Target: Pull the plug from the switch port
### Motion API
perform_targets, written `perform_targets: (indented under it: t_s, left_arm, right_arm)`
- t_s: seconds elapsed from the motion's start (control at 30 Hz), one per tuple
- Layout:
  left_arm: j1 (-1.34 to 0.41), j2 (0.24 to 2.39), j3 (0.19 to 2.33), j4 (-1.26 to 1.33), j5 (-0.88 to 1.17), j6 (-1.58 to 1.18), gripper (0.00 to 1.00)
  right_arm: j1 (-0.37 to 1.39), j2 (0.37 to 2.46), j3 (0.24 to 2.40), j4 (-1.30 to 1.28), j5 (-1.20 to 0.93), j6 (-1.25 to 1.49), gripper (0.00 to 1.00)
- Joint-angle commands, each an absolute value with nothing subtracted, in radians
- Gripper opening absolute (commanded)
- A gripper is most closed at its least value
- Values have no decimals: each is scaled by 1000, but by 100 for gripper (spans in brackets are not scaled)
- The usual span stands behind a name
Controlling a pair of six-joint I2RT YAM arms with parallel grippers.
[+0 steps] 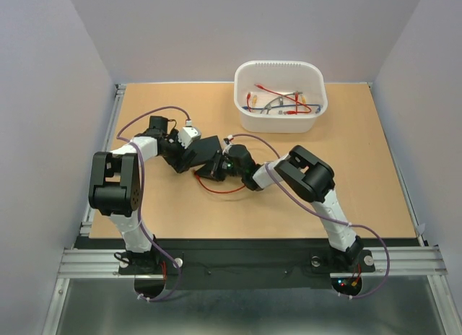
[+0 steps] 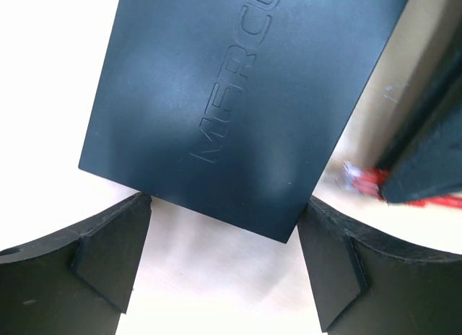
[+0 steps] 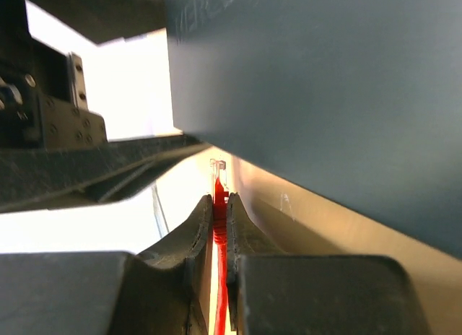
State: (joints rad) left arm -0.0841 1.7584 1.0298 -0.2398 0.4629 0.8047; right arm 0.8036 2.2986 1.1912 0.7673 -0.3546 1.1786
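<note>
Right wrist view: the right gripper (image 3: 219, 205) is shown pressed together on the red cable (image 3: 220, 277) just behind the plug (image 3: 218, 170), whose clear tip is seen bare ahead of the fingertips, under the overhanging edge of the switch (image 3: 325, 97). The grip is placed close to the plug so that a pull is passed straight along the connector and not lost in slack cable. Left wrist view: the 2 jaws of the left gripper (image 2: 224, 203) are held apart, 1 on each side of the near short end of the switch, which lies flat on the table (image 1: 346, 183) near its middle; no clamping contact can be confirmed. This bracketing is judged to be meant as a brace, so that the light box is not dragged along with the cable. The plug appears just beside the port edge; whether it is fully out cannot be told. Spare cables (image 1: 278, 100) are seen in the white tub (image 1: 280, 122), well apart.
</note>
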Motion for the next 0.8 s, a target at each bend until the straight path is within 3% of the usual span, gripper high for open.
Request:
perform_targets:
  t_s: [0.0,0.23,0.5,0.77]
  left_arm:
    - [-90,1778,1049,-173,439,773,91]
    - [-91,1746,1031,-209,471,802,91]
    - [-89,1684,1071,-327,574,801,91]
    - [-87,1663,1097,-373,609,810,92]
  right_arm:
    - [793,2350,1150,451,-433,1040,0]
    - [787,2237,1091,394,-371,939,0]
    - [787,1927,1043,319,-318,798,0]
    - [788,1623,1149,262,-324,703,0]
